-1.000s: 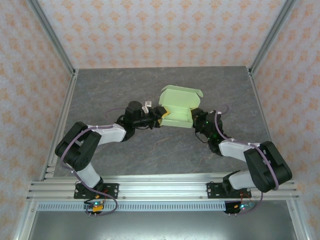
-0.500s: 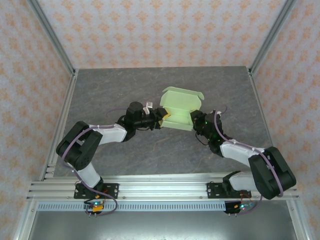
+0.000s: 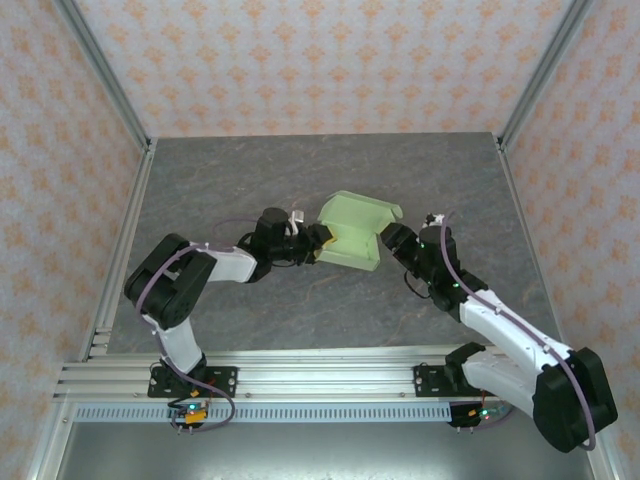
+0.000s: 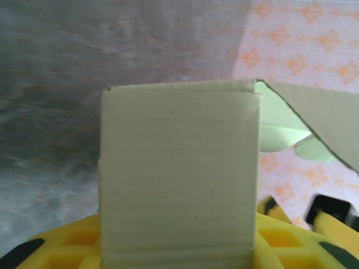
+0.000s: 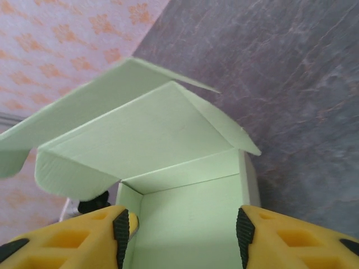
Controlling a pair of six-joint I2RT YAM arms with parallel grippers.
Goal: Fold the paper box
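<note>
Sitting between the two grippers, near the middle of the table, the pale yellow-green paper box (image 3: 350, 232) of thin card is half folded. It has a shallow tray shape with raised side walls, and its lid flap is open and leans toward the far side. I cannot tell whether it rests on the surface or is lifted a little.

In the right wrist view the inside of the tray is visible, with the lid above it and one pointed side flap sticking out to the right. The left end of the lid is cut off by the picture edge. In the left wrist view one plain card wall takes the centre. Its lower edge is hidden at the fingers, and the background is blurred.

The left gripper (image 3: 320, 240) is clamped on the left end wall of the box. Its yellow fingers (image 4: 67, 249) show at the bottom on both sides of the card. The right gripper (image 3: 388, 237) is at the right end of the box with its jaws spread apart, and it holds nothing. Its yellow fingers (image 5: 78, 238) stand to each side of the open tray, and it is hard to make out whether their pads touch the walls.

The grey marbled table (image 3: 230, 180) lies under everything. Around it stand pink patterned walls (image 3: 320, 60) and silver metal posts (image 3: 100, 65).
</note>
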